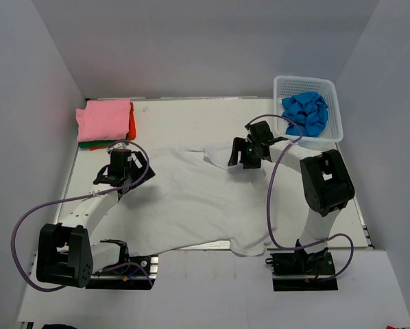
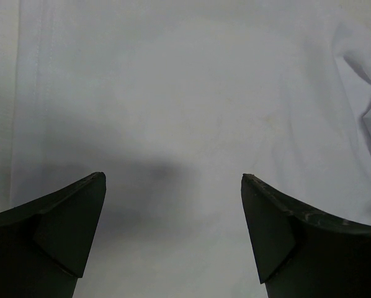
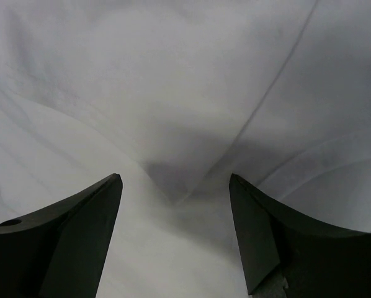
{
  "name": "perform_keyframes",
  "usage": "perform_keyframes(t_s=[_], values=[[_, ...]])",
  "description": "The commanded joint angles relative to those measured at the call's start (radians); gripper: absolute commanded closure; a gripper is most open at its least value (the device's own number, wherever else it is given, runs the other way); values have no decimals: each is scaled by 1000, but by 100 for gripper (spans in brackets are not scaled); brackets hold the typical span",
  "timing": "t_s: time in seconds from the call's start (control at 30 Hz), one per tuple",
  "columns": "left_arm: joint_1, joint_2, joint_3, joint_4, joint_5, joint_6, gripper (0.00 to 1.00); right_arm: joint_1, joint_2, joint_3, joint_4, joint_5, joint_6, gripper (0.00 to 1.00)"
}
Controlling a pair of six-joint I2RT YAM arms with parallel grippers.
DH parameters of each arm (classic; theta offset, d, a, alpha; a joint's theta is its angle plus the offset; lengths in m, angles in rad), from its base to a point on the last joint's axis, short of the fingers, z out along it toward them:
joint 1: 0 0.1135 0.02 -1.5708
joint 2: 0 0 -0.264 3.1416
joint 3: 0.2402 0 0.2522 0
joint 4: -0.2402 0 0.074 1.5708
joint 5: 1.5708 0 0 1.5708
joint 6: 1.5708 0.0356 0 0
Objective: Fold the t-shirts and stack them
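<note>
**Ana:** Where is the white t-shirt [image 1: 191, 199]?

**Ben:** It lies spread on the table [image 1: 184, 113], mostly flat. Its far edge is rumpled, and its near edge reaches the front of the table.

**Ana:** And the other shirts?

**Ben:** There is a folded pile just past the white shirt's far left corner. The pink t-shirt [image 1: 103, 118] is on top, the orange-red t-shirt [image 1: 131, 123] shows along the pile's right side, and a strip of the green t-shirt [image 1: 95, 145] shows underneath. The bright blue t-shirt [image 1: 306, 113] sits crumpled in the white mesh basket [image 1: 335, 130], beyond the white shirt's far right corner.

**Ana:** What about the left gripper [image 2: 173, 179]?

**Ben:** It is over the white shirt's left edge with its fingers spread wide. Only smooth cloth lies between them, and they pinch nothing. (A stitched seam runs down the cloth at the left of its wrist view.)

**Ana:** And the right gripper [image 3: 175, 177]?

**Ben:** It is over the rumpled far edge of the white shirt, right of the middle. Its fingers [image 3: 80, 236] are also apart, one on each side of a raised crease in the cloth. Neither finger presses on the crease. From the overhead view I cannot tell whether the tips touch the fabric.
</note>
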Motion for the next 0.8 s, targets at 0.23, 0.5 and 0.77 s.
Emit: perform_keyframes(t_s=[0.23, 0.5, 0.77], values=[[4, -20, -34, 25, 1, -5, 0, 3, 61, 27, 93, -74, 38, 44], [4, -20, -52, 34, -9, -5, 0, 4, 56, 22, 125, -50, 76, 98], [4, -10, -61, 44, -9, -5, 0, 0, -8, 47, 220, -65, 130, 100]])
